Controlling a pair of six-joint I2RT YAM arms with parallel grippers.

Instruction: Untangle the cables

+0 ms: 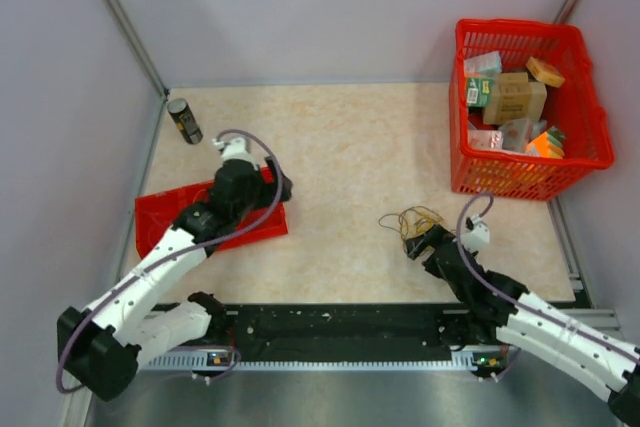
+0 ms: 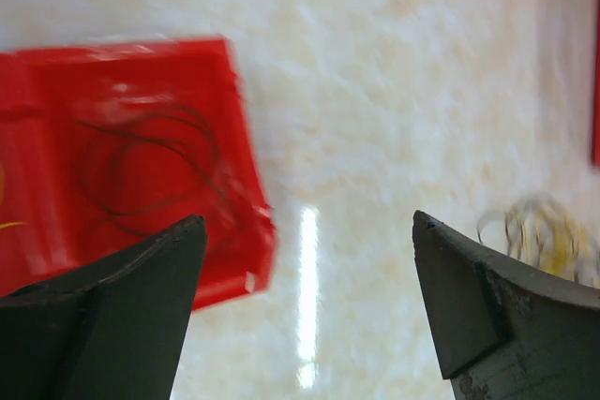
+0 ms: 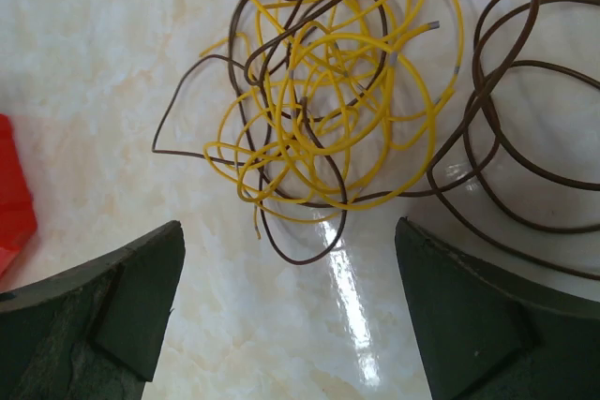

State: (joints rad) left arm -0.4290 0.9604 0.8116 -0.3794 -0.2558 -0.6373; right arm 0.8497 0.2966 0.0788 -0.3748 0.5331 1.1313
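The cables (image 1: 417, 219) are a small tangle of thin yellow and dark brown wires on the pale table, right of centre. In the right wrist view the tangle (image 3: 328, 110) lies just ahead of my open, empty right gripper (image 3: 291, 306), with more brown loops (image 3: 511, 138) to its right. My right gripper (image 1: 415, 245) is just on the near side of the tangle. My left gripper (image 1: 278, 187) is open and empty over the right end of a flat red tray (image 1: 160, 222). The blurred left wrist view shows the open gripper (image 2: 309, 297), dark wire loops (image 2: 150, 166) on the tray and the yellow tangle (image 2: 544, 231) far right.
A red basket (image 1: 500, 182) with several small boxes stands at the back right. A dark can (image 1: 184, 120) stands at the back left by the wall. A black rail (image 1: 340, 325) runs along the near edge between the arm bases.
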